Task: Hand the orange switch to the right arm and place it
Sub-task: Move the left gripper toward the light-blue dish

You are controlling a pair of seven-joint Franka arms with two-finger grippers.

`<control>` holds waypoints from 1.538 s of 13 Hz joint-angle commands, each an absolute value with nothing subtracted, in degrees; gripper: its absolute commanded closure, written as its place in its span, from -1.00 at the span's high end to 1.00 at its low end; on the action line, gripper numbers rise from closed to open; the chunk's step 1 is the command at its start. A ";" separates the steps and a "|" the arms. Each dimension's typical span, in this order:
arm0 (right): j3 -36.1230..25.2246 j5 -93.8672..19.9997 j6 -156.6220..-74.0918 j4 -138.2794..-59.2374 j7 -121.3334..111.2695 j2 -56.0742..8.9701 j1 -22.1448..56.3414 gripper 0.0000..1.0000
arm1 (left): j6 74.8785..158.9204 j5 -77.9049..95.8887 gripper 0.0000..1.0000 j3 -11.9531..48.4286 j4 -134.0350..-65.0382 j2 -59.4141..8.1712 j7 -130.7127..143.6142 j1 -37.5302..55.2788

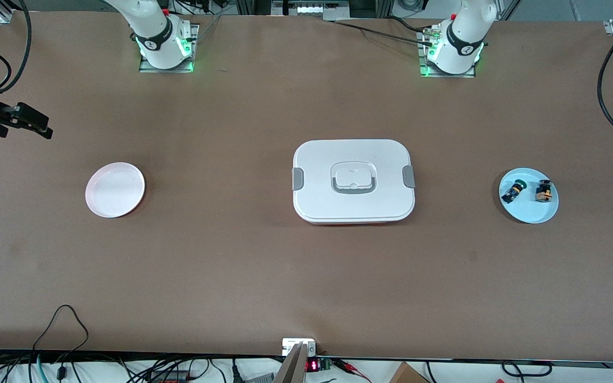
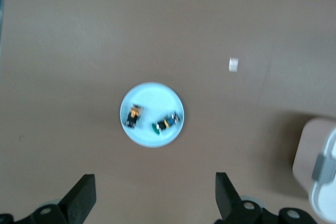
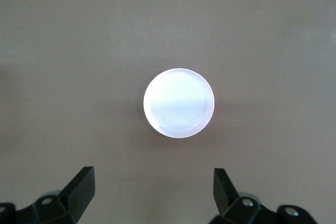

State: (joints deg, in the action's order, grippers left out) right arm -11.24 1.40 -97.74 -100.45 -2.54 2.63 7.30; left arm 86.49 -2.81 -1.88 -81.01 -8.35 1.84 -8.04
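Left gripper (image 2: 152,203) high over blue plate (image 2: 152,135), jaws spread; orange switch (image 2: 133,116) on plate, untouched. Right gripper (image 3: 152,198) over pink plate (image 3: 178,109), jaws spread.

A brown surface (image 1: 264,266) carries a pale pink plate (image 1: 115,190) toward the right arm's end, a white lidded box (image 1: 353,181) in the middle, and a light blue plate (image 1: 529,196) toward the left arm's end.

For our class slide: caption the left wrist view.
Open left end effector high over blue plate holding orange switch and green-capped switch.
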 commanded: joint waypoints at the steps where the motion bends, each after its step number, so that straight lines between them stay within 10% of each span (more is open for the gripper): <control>1: -11.07 2.02 -97.38 -100.55 -2.29 3.43 7.38 1.00 | 83.06 -1.93 1.00 -0.71 -80.60 -8.26 -1.76 -8.00; 9: -11.07 2.11 -97.65 -100.55 -2.29 3.25 7.38 1.00 | 82.26 -1.85 1.00 -0.35 -83.22 -8.26 -1.93 -8.35; 14: -11.07 2.11 -98.00 -100.46 -2.29 3.25 7.38 1.00 | 103.41 -2.37 1.00 -0.44 -105.17 -2.38 -13.49 -11.59; 20: -11.16 1.67 -97.56 -97.21 -2.64 0.80 7.21 1.00 | 116.88 -2.29 1.00 -0.44 -114.33 -5.18 -51.36 -16.60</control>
